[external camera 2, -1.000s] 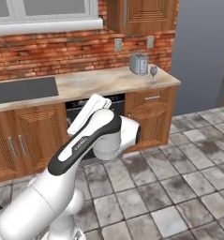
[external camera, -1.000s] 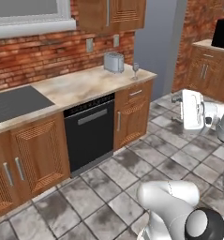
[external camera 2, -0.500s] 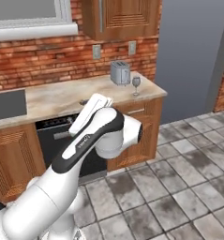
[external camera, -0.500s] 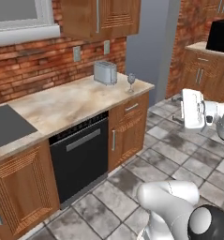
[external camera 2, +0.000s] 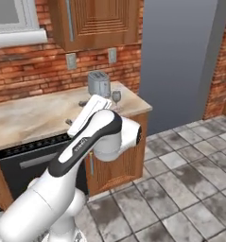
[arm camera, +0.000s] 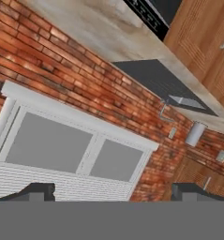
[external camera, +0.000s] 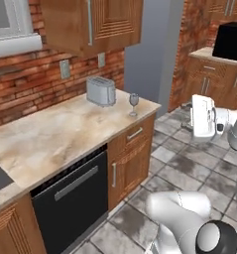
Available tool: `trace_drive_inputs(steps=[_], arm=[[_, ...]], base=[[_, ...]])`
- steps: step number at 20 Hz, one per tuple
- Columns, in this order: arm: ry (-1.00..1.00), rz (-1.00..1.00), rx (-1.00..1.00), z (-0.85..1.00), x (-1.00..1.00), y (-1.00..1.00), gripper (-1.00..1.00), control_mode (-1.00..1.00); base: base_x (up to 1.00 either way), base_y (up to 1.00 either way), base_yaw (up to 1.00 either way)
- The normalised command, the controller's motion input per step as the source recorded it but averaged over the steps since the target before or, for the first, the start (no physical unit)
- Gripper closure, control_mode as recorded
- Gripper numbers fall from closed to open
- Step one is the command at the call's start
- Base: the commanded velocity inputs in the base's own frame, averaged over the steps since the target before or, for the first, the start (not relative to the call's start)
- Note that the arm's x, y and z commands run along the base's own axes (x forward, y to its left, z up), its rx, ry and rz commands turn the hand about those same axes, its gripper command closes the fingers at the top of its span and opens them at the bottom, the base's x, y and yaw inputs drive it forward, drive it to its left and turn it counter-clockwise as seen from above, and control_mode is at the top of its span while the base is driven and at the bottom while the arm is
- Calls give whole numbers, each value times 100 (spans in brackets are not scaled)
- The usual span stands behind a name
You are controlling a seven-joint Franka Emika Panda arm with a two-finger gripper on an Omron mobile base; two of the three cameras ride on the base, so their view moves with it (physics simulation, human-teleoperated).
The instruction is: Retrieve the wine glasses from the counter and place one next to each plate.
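Left base view: a single wine glass (external camera: 134, 104) stands upright near the right end of the counter (external camera: 55, 134), at centre frame, just right of a silver toaster (external camera: 100, 91) set against the red brick wall (external camera: 35, 84). A black dishwasher (external camera: 73, 198) sits under the counter at lower left, beside a wooden cabinet (external camera: 132, 161) with silver bar handles. The white gripper (external camera: 203, 117) hangs at the right of the frame, above the grey tiled floor and well apart from the glass; how its jaws stand cannot be made out from this side.

Right base view: the wine glass (external camera 2: 116, 97) shows at upper centre, just beside the toaster (external camera 2: 99, 84), with the white arm (external camera 2: 93, 142) rising from lower left in front of the counter (external camera 2: 34, 116).

Hand view: the frame is rolled, with a white-framed window (arm camera: 71, 150) at left and a dark sink (arm camera: 160, 82) with its faucet (arm camera: 166, 112) at upper right. The two dark fingertips (arm camera: 38, 191) stand far apart at the bottom edge, spread wide with nothing between them.
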Motion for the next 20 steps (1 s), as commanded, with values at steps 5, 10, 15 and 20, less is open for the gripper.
trace_drive_inputs(steps=[5,10,15,20], arm=[[0,0,0,0,0,0,-100,100],[0,0,0,0,0,0,-100,100],[0,0,0,0,0,0,-100,100],[0,0,0,0,0,0,-100,100]], base=[[100,-48,-18],[100,-7,-11],[100,1,10],[97,-31,28]])
